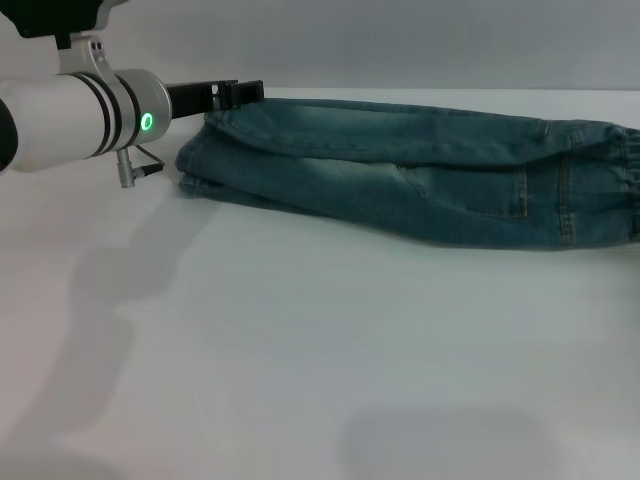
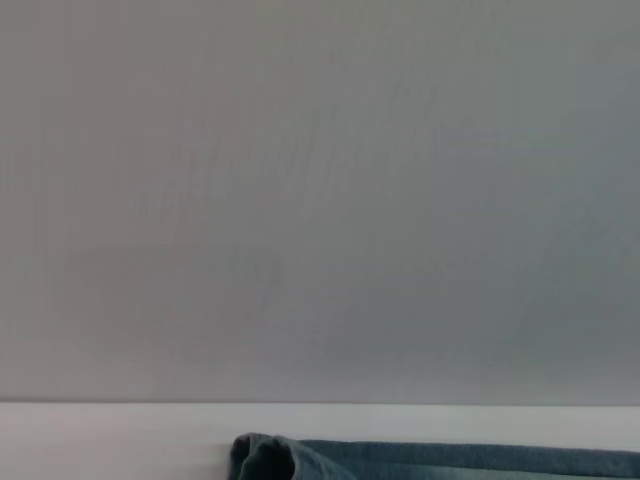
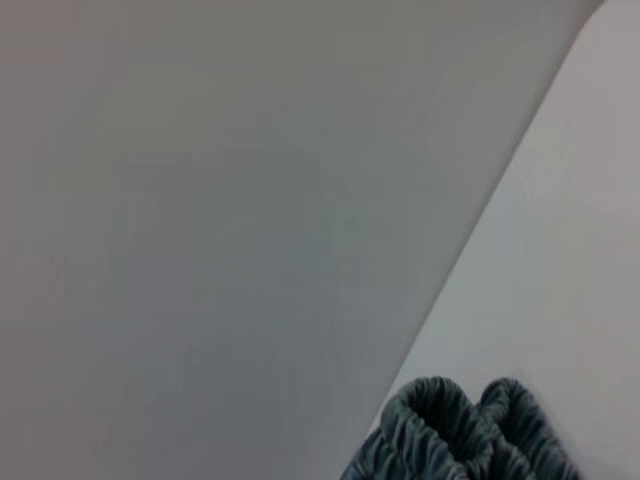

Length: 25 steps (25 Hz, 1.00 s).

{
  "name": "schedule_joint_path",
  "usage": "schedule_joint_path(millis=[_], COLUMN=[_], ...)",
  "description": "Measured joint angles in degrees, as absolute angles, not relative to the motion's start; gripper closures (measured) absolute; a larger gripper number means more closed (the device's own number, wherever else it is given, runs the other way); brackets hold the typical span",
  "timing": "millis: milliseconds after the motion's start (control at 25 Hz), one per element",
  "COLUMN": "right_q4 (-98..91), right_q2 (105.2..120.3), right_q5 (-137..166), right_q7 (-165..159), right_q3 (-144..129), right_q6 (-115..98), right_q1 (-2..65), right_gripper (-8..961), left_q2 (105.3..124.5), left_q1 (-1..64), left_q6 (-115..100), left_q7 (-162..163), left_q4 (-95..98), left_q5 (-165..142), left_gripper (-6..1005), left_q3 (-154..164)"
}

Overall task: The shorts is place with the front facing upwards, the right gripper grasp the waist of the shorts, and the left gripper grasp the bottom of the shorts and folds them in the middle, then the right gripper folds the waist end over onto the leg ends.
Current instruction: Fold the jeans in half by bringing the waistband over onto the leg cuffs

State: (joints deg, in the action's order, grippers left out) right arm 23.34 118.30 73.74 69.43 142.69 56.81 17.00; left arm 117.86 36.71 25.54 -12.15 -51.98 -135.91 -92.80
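- A bare white table (image 1: pixel 300 350) is filling the head view, like a lab test bench.
- A plain grey wall (image 2: pixel 320 200) is standing behind, showing no household or shop furnishings.

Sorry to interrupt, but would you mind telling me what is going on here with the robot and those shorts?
The robot is folding denim shorts on a white table. They already lie doubled lengthwise, leg ends on the robot's left, elastic waist on its right. The left hand reaches to the far corner of the leg ends. The right hand is out of the head view; its wrist camera shows the puckered waist close by.
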Motion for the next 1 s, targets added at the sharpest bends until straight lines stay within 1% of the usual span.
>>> schedule_joint_path(millis=[320, 1000], right_q4=[22.51, 21.61], right_q2=[118.27, 117.31], right_q5=[74.62, 76.24], right_q7=[69.37, 69.33], right_q3=[142.63, 142.65], right_q6=[53.9, 50.61], right_q1=[17.79, 20.59], right_gripper=[174, 176], left_q2=[117.86, 117.86], left_q1=[36.43, 36.87], left_q6=[25.86, 26.23], left_q7=[-13.22, -13.53], left_q4=[-51.98, -52.03], left_q5=[-135.78, -135.61], left_gripper=[139, 140], left_q3=[-93.0, -93.17])
